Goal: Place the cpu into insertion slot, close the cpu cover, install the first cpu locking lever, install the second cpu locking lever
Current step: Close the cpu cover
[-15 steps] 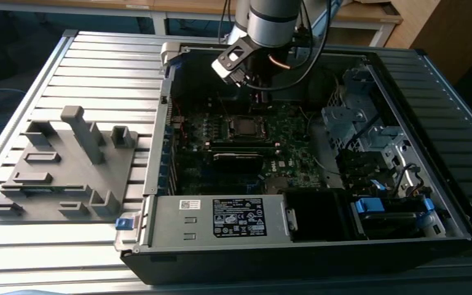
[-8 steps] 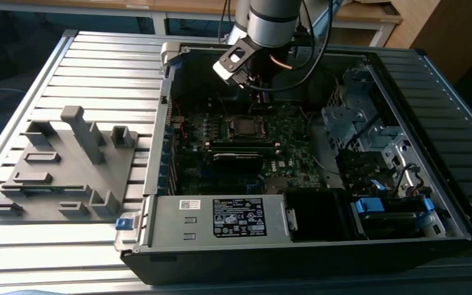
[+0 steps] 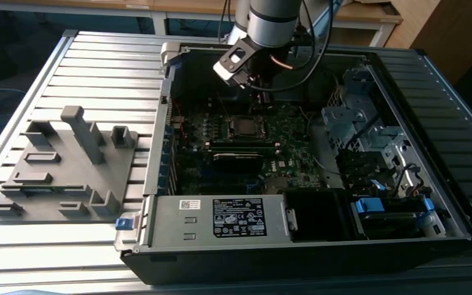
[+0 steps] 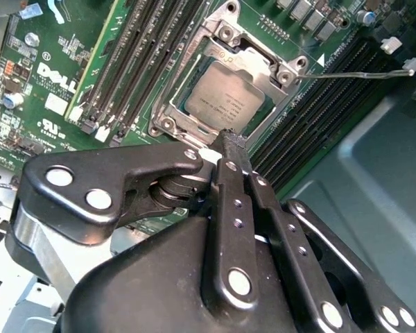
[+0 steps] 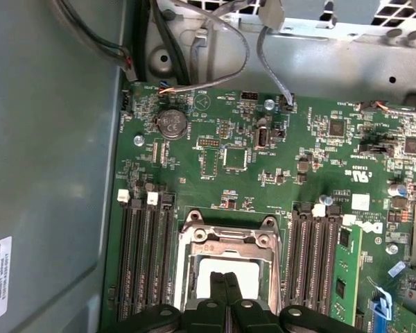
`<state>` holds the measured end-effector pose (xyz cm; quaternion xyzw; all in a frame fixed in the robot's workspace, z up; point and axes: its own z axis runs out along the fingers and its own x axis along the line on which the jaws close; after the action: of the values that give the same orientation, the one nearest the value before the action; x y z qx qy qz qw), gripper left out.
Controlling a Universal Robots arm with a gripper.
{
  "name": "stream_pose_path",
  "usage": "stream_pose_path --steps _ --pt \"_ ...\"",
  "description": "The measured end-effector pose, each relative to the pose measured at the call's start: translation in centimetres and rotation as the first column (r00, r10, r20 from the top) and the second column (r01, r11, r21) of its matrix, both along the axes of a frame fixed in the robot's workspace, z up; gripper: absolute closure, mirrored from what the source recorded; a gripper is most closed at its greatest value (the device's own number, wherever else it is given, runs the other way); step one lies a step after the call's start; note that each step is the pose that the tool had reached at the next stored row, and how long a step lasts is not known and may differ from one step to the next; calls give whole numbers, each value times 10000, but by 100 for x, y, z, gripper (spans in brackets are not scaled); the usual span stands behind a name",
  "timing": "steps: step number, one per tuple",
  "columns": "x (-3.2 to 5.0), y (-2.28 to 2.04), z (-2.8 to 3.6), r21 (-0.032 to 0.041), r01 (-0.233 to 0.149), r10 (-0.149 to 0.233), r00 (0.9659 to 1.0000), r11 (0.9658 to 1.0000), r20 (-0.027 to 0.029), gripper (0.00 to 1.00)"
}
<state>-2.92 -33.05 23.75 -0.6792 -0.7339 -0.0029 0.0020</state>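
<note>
Silver-grey metal tops the cpu, which lies flat inside the insertion slot. The cpu cover is down, framing the chip's edges. The black gripper has its fingers pressed together, holding nothing, with the tips at the slot's edge just beside the chip. A thin metal lever juts out past the slot. Long black memory slots flank it on the green motherboard.
</note>
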Motion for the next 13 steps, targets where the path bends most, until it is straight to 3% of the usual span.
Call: stream_pose_path --steps 3,13 --pt "0 0 0 0 -280 280 9996 9996 0 90" --pt "0 0 0 0 -300 300 9996 9996 0 90"
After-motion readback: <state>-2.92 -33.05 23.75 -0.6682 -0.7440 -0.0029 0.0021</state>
